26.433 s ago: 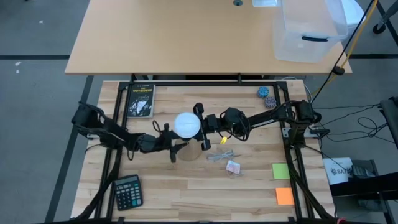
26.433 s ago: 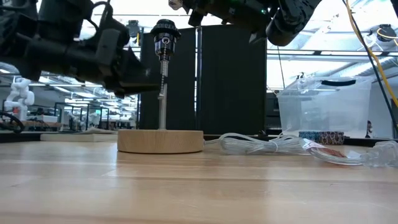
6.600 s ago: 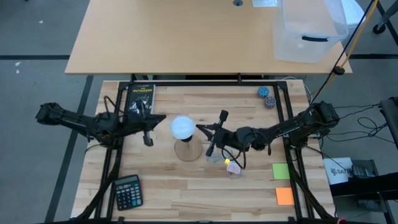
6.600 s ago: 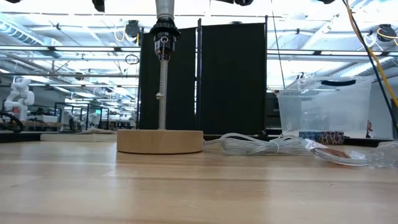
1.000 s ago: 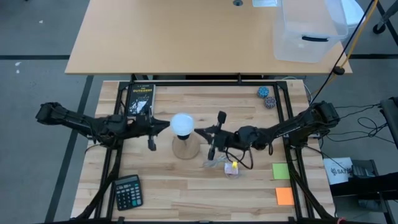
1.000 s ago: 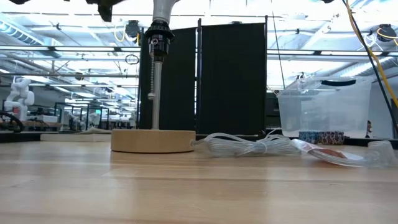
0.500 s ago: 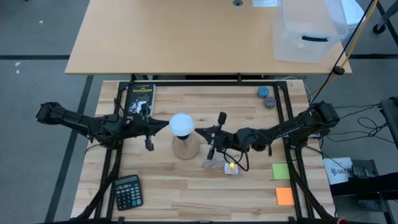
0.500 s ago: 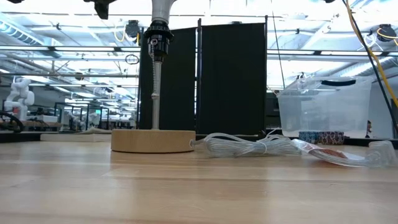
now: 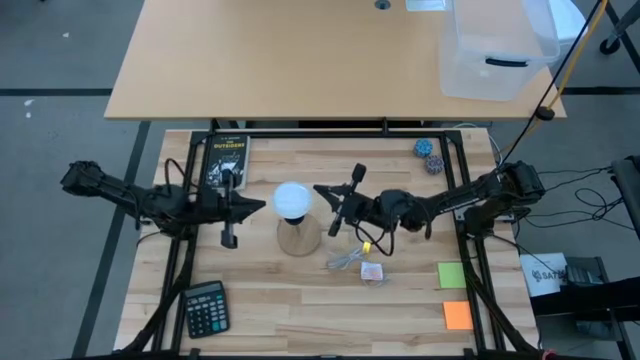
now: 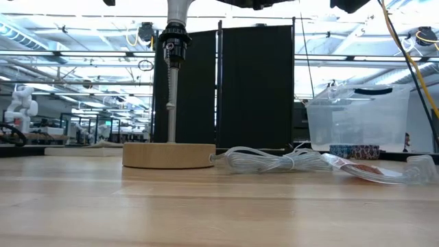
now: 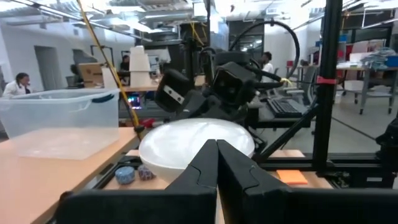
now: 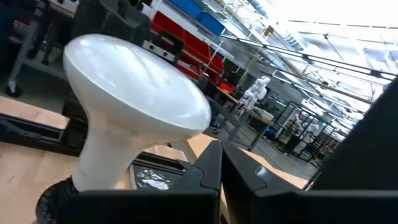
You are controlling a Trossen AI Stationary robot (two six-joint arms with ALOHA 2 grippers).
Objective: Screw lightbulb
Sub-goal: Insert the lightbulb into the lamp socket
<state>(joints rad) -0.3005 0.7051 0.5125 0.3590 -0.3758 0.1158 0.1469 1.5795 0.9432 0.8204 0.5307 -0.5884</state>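
Note:
The white lightbulb (image 9: 291, 200) stands upright with its screw base (image 10: 180, 9) in the black socket (image 10: 173, 40) of the lamp stand, whose round wooden base (image 10: 168, 155) rests on the table. My left gripper (image 9: 260, 206) is shut and level, a short way to the bulb's left, pointing at its dome (image 11: 186, 140). My right gripper (image 9: 318, 189) is shut too. It hovers just right of the dome (image 12: 134, 102), with a small gap between them.
The lamp's coiled clear cable (image 9: 349, 259) and a crumpled wrapper (image 9: 375, 272) lie right of the stand. A book (image 9: 226, 160) lies far left and a calculator (image 9: 206, 307) near left. Sticky notes (image 9: 451, 274) lie near right. Two small balls (image 9: 428, 153) sit far right.
My left gripper has drawn back a little toward the table's left edge, away from the bulb. My right gripper has shifted toward the far edge, beside the dome. Both have closed. The bulb and stand have kept still.

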